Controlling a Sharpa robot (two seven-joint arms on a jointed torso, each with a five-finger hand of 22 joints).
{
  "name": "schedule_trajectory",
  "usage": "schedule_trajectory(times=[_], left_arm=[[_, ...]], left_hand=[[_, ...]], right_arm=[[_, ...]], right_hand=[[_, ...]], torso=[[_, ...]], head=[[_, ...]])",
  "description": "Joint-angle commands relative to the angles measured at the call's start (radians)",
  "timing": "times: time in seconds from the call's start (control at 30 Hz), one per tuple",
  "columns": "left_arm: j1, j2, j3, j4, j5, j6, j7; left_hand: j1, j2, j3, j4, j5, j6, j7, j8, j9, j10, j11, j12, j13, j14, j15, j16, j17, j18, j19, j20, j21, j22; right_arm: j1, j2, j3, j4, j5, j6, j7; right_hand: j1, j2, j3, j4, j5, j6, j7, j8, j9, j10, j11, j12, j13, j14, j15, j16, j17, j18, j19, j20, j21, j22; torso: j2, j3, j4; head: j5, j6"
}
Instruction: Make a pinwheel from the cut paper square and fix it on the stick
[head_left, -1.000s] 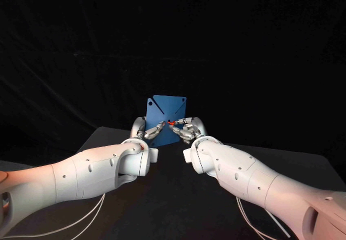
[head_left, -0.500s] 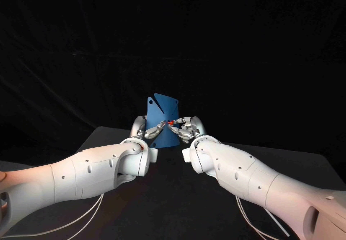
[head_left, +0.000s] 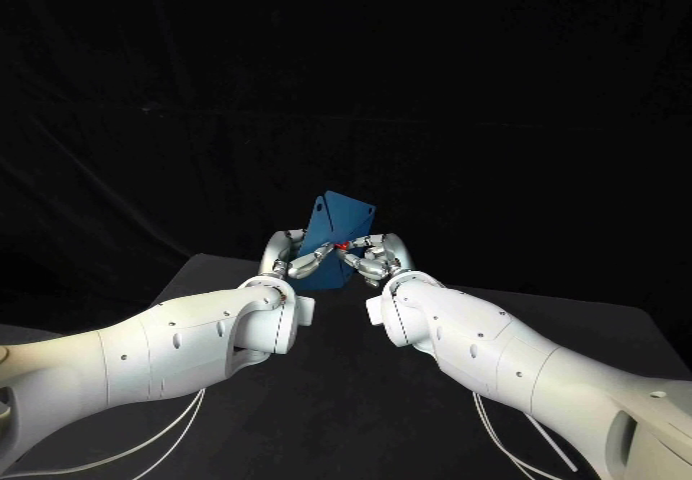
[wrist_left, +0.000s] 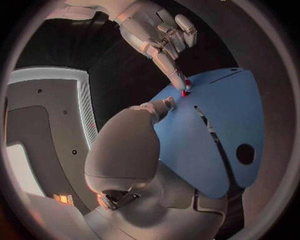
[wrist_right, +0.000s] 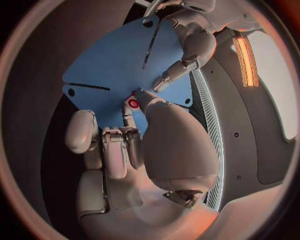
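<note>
Blue paper square (head_left: 335, 225) raised above the desk (head_left: 216, 275), pinched at its lower part by the left hand (head_left: 294, 261); the right hand (head_left: 376, 258) pinches a red pin (head_left: 342, 245) at the sheet's centre. Likely fault: under the pin's push the limp sheet may buckle or slip from the left hand, and the pin would miss the centre.

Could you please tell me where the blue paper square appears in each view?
Head view: the blue paper square stands at the centre, between left hand and right hand.
Left wrist view: the square spreads just beyond the left hand.
Right wrist view: the square spreads just beyond the right hand.
Shared landmark: the small red piece against the paper.
</note>
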Motion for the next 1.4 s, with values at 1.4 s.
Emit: schedule_trajectory(times=[1.4], left_arm=[[0.002,0.005,0.0,0.015,-0.095,0.152,0.075]], left_hand=[[0.003,0.025,-0.486,0.008,0.053,0.01,-0.054,-0.124,-0.072,-0.362,0.072,0.094,0.005,-0.563,0.073,0.293,0.065,-0.06,-0.589,0.022,-0.025,-0.026]], right_arm=[[-0.004,-0.021,0.0,0.005,0.091,0.083,0.064]], right_hand=[[-0.011,0.014,0.014,-0.011,0.002,0.014,-0.01,0.006,0.013,0.104,-0.003,0.003,0.263,0.104,0.001,0.004,0.263,-0.015,0.005,0.002,0.003,0.003]], torso=[[0.0,-0.0005,0.001]], head=[[-0.014,0.007]])
